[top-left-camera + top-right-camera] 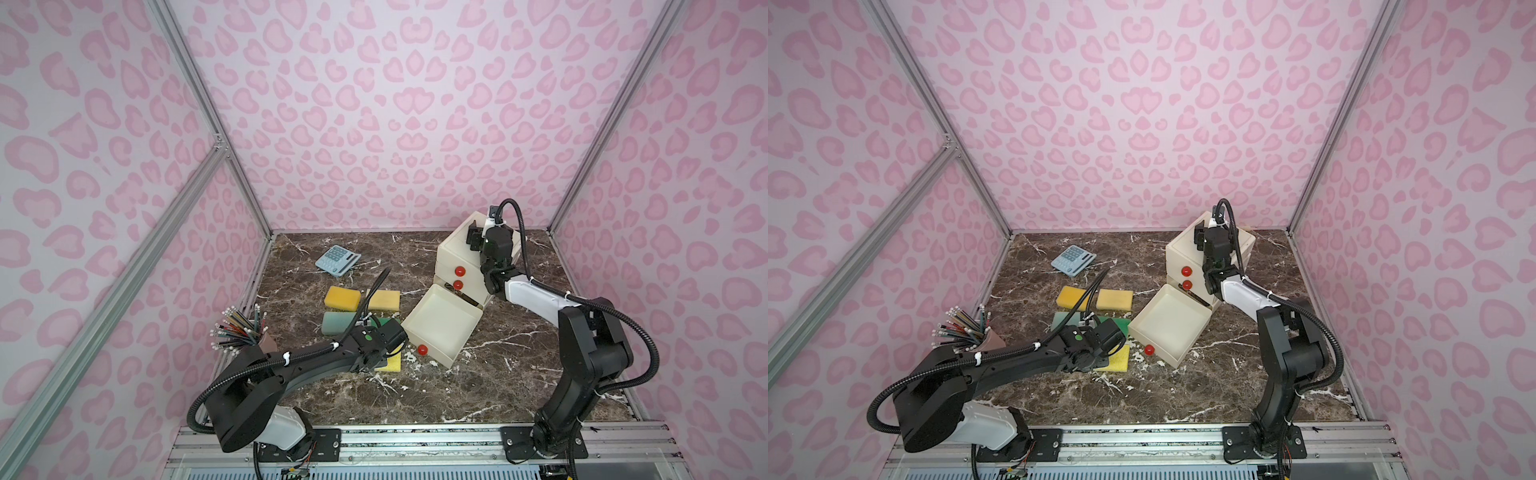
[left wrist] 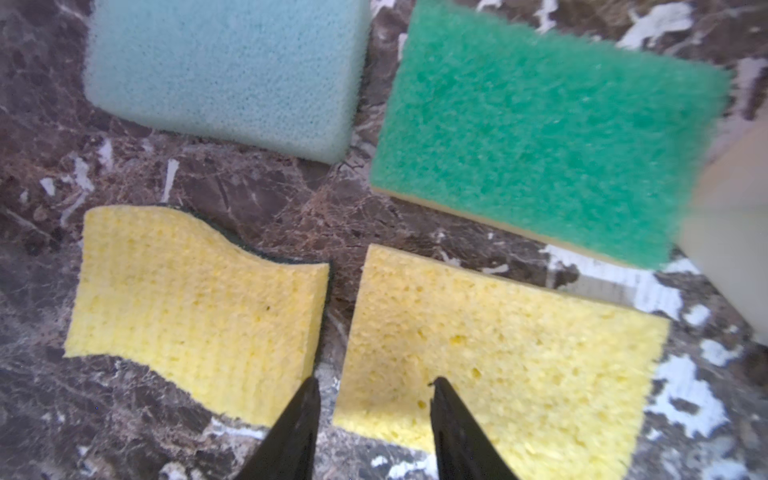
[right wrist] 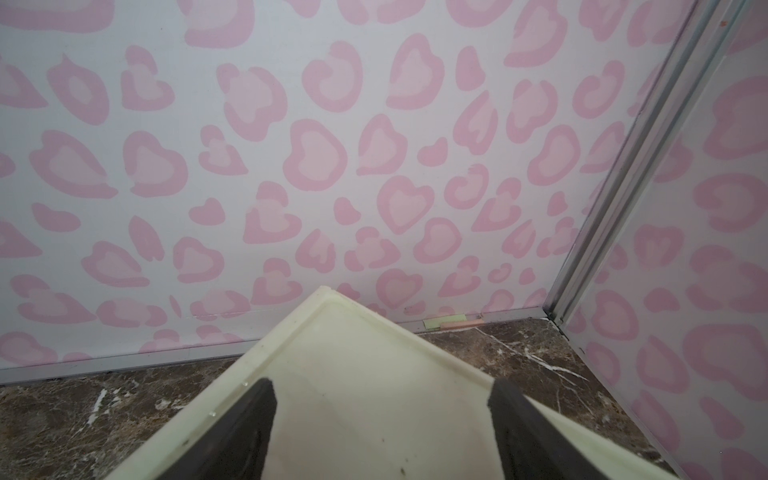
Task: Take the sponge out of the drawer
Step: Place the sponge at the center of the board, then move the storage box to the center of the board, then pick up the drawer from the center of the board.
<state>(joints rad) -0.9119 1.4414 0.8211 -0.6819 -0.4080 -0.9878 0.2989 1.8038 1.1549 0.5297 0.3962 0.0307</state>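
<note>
The left hand (image 2: 374, 390) is hovering low over the sponge (image 2: 498, 353) with its fingers narrowly apart and gripping nothing. One fingertip is hanging over the sponge's end, and the other is over the gap next to a wavy yellow sponge (image 2: 199, 299). The sponge is lying flat on the desk (image 1: 519, 374), out of the drawer (image 1: 440, 324), and is showing in both top views (image 1: 394, 361) (image 1: 1121, 358). It is sitting just beside the drawer's red-knobbed front, around mid-desk and a little toward the front edge. A green sponge (image 2: 540, 137) and a pale blue sponge (image 2: 220, 70) are lying close by. The drawer is standing pulled out of the cabinet (image 1: 453, 249) with its floor bare. The right hand (image 3: 380, 415) is resting over the cabinet's top near the far right corner, fingers spread wide, holding nothing.
</note>
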